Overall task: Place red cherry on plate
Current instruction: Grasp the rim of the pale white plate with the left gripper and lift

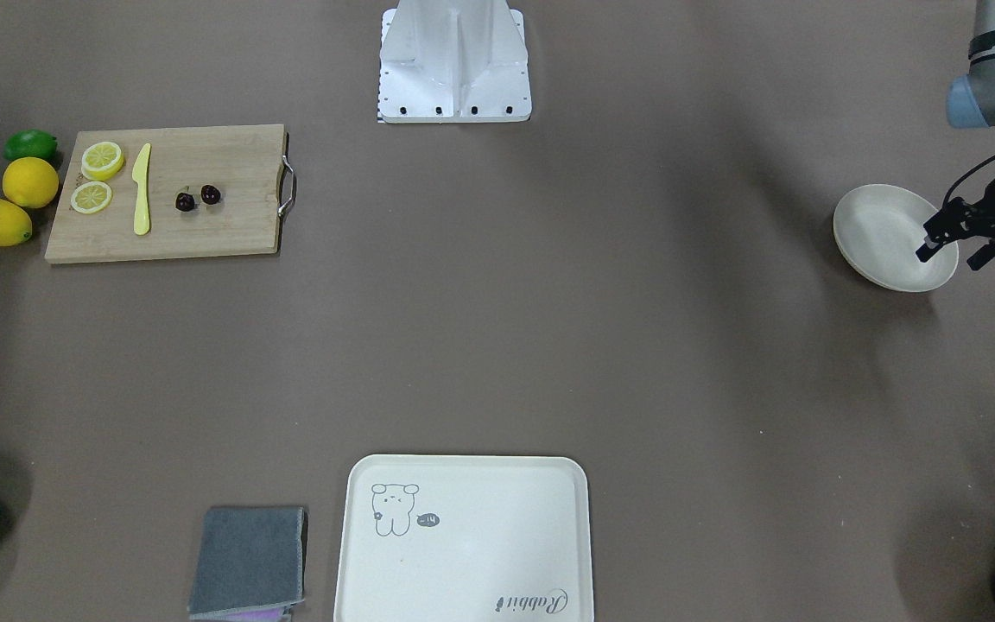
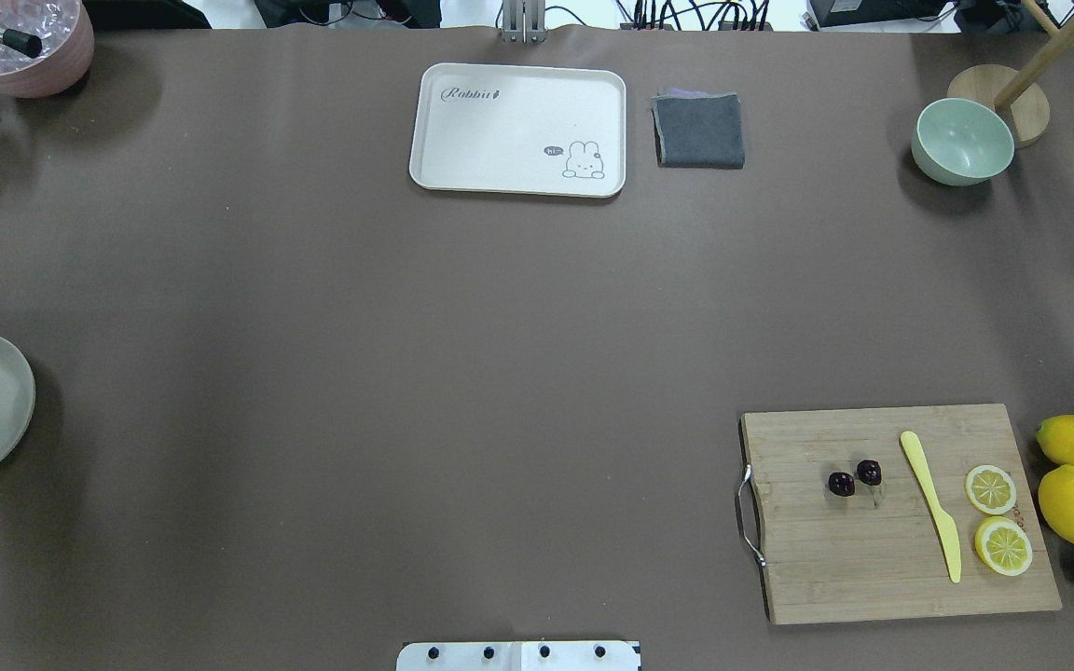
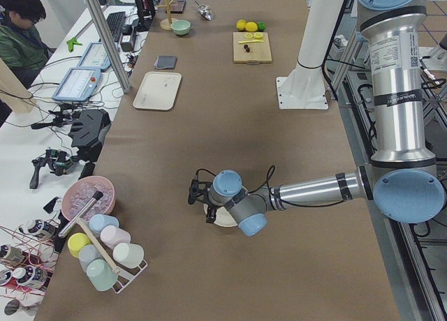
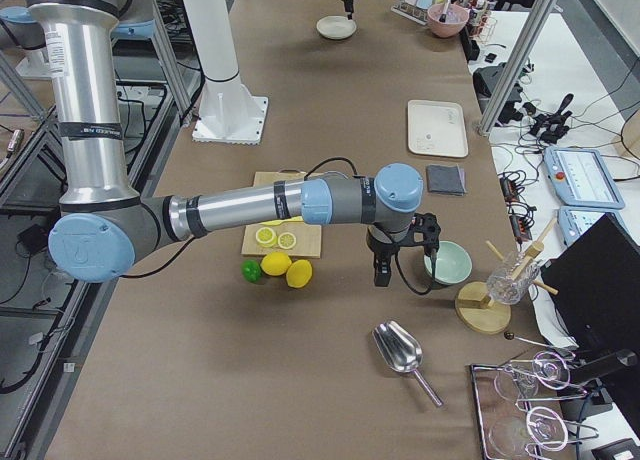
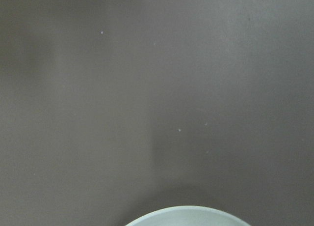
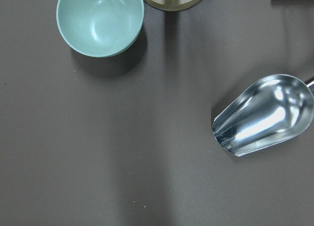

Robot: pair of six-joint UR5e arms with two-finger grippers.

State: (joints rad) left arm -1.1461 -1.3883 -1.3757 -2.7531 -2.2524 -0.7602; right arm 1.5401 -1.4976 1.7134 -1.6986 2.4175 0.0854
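Approach stage, nothing grasped yet. The red cherry (image 1: 197, 199) is seen on the cutting board (image 1: 230, 164) beside the knife (image 1: 142, 190), at the desk's right end. The plate (image 1: 882, 229) is set well apart at the left end, w/ the left gripper (image 1: 955, 252) held over its rim, fingers apart and empty. The right gripper (image 4: 380, 272) is seen near the green bowl (image 4: 447, 262); its fingers are open. Next, prob., a fine pinch on the plate's rim is called for, then a long carry.
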